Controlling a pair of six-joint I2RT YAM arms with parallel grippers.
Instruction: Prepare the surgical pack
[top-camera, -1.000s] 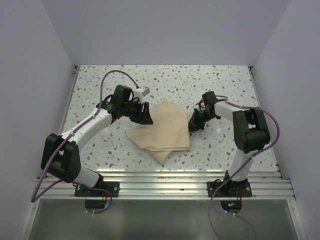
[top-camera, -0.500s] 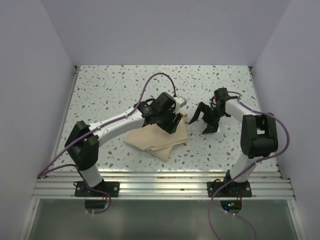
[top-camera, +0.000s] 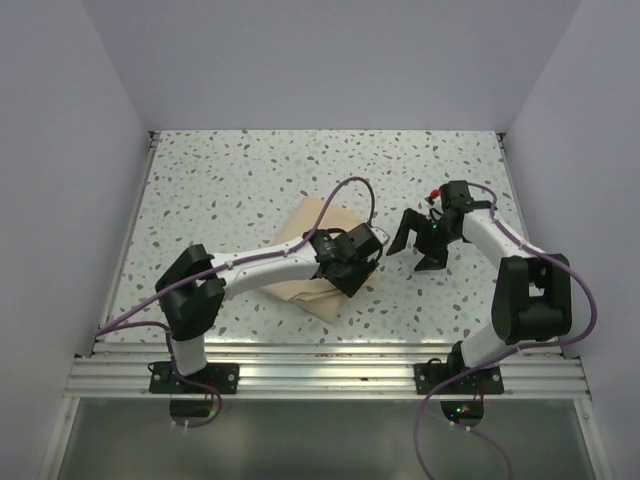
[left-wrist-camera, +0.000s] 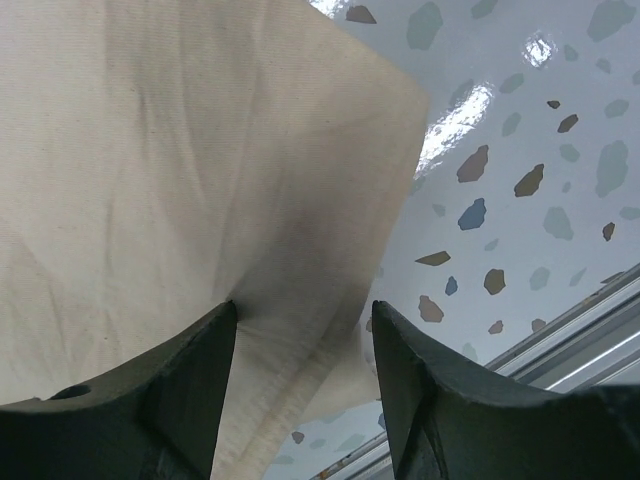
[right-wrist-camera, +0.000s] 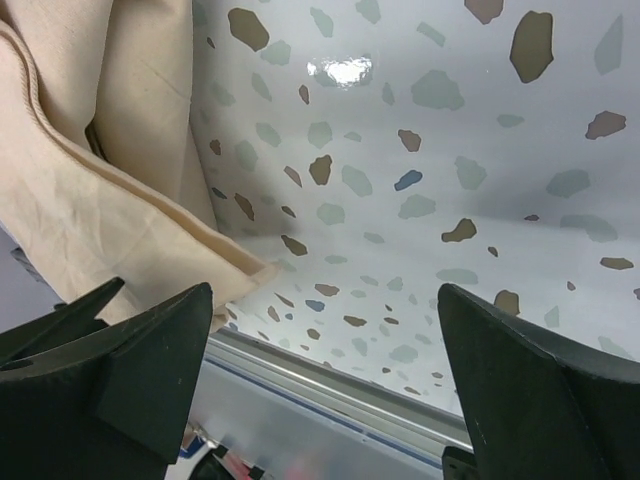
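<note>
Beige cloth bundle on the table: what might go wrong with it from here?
1. The left gripper stands open over the edge of the cloth; closing there might bunch several layers or drag the bundle.
2. The right wrist view shows loose folded layers at the edge, which could fall open if tugged.
3. The right gripper, open beside the cloth, is close to the left one; they might bump.

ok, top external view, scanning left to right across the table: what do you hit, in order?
left arm's shoulder block → tan wrap bundle → left gripper, jaws apart at the bundle's right edge → right gripper, wide open, off the cloth → right arm's elbow block
</note>
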